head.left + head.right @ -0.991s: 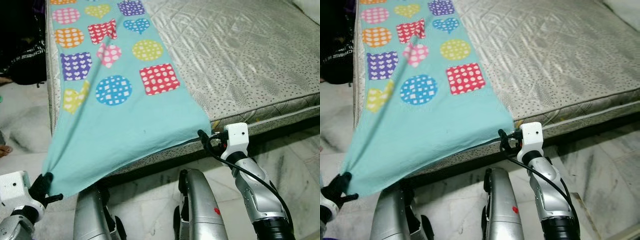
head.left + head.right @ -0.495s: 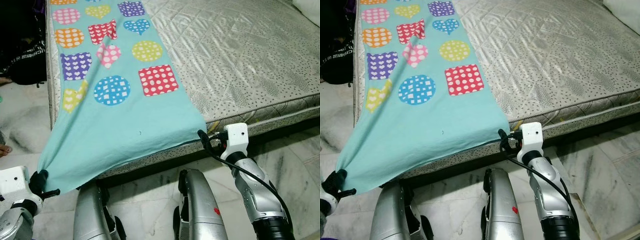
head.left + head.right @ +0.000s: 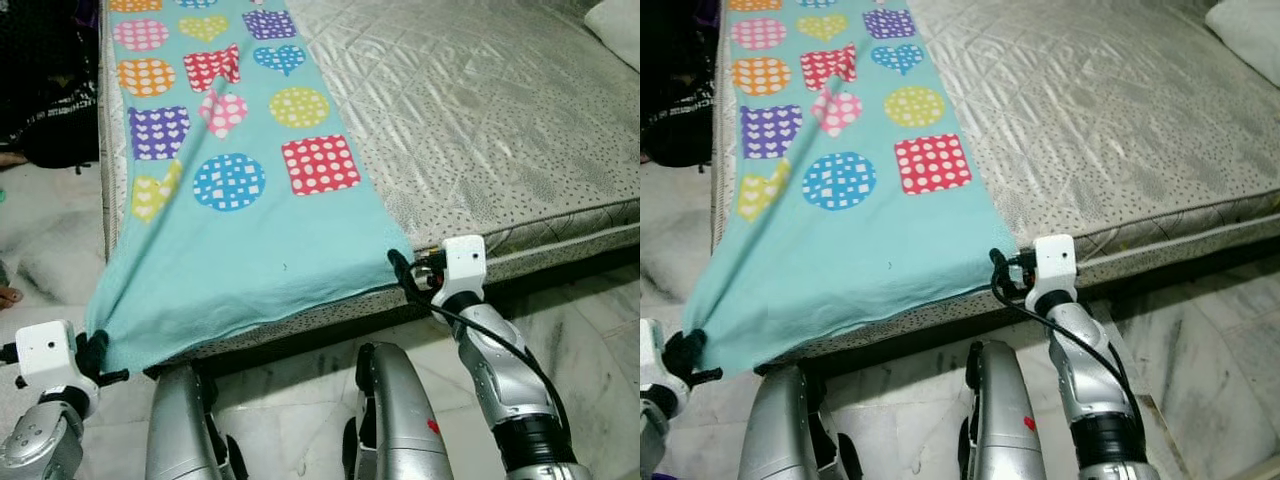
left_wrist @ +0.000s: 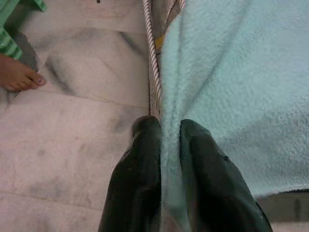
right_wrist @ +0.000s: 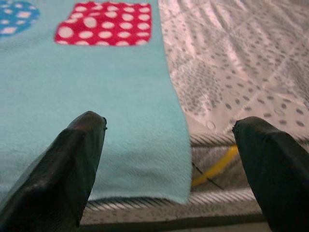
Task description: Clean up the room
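Observation:
A teal blanket (image 3: 240, 250) printed with dotted hearts, circles and squares lies along the left side of the grey quilted mattress (image 3: 480, 120). Its near left corner hangs off the bed edge. My left gripper (image 3: 95, 355) is shut on that corner; the left wrist view has teal cloth pinched between the two fingers (image 4: 140, 159). My right gripper (image 3: 400, 270) stands open at the mattress's near edge. The blanket's near right corner (image 5: 164, 183) hangs over that edge between its spread fingers (image 5: 72, 164), not touching them.
A white pillow (image 3: 615, 20) sits at the far right of the bed. Dark bags (image 3: 50, 90) stand on the floor left of the bed. A person's bare foot (image 4: 19, 77) rests on the marble floor (image 3: 590, 320) near my left gripper.
My left gripper has barely moved with the blanket corner, and the cloth still stretches from it to the bed edge. The right gripper has edged slightly up toward the mattress.

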{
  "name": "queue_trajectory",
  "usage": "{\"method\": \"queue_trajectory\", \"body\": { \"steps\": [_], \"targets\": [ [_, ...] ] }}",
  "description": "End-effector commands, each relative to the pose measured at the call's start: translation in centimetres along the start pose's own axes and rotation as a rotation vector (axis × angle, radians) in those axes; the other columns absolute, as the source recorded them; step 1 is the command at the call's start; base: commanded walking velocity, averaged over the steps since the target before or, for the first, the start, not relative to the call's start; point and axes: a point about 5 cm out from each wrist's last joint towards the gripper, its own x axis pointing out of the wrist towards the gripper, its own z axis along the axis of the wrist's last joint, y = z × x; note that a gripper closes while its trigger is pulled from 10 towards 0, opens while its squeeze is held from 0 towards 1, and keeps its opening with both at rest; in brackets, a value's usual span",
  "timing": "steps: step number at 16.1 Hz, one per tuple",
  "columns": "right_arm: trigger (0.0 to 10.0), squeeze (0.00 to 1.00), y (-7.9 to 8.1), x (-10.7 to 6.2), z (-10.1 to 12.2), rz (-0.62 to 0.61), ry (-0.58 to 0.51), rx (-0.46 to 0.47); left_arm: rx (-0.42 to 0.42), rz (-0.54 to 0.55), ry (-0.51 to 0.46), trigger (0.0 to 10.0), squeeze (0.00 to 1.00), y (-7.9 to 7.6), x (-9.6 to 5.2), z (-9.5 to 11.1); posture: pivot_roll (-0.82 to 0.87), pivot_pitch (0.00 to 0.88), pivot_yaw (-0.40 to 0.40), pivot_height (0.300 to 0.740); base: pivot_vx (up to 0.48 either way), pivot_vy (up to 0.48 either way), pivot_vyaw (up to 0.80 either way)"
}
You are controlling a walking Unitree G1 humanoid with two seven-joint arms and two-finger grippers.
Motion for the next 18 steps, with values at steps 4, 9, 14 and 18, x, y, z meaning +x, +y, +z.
{"method": "queue_trajectory", "body": {
  "steps": [4,9,14,18],
  "targets": [
    [10.0,0.0,-0.5,0.0,-0.3,-0.014,-0.003,-0.003,0.045,0.037,-0.072,10.0,1.0,-0.5,-1.4,0.5,0.0,0.139,-0.061,0.521,0.0,0.0,0.0],
    [10.0,0.0,-0.5,0.1,-0.1,-0.039,-0.03,0.013,0.123,0.067,-0.272,10.0,1.0,-2.6,-2.3,3.8,0.01,0.1,-0.05,0.521,0.0,0.0,0.0],
    [10.0,0.0,-0.3,0.3,1.0,-0.08,-0.076,0.073,0.075,-0.118,-0.373,10.0,1.0,-7.9,-2.3,5.3,0.0,0.036,-0.032,0.521,0.0,0.0,0.0],
    [10.0,0.0,0.2,0.1,1.2,-0.079,-0.074,0.143,0.055,-0.171,-0.329,10.0,1.0,-9.5,-1.2,4.2,-0.02,0.005,-0.019,0.521,0.0,0.0,0.0]
  ]
}}
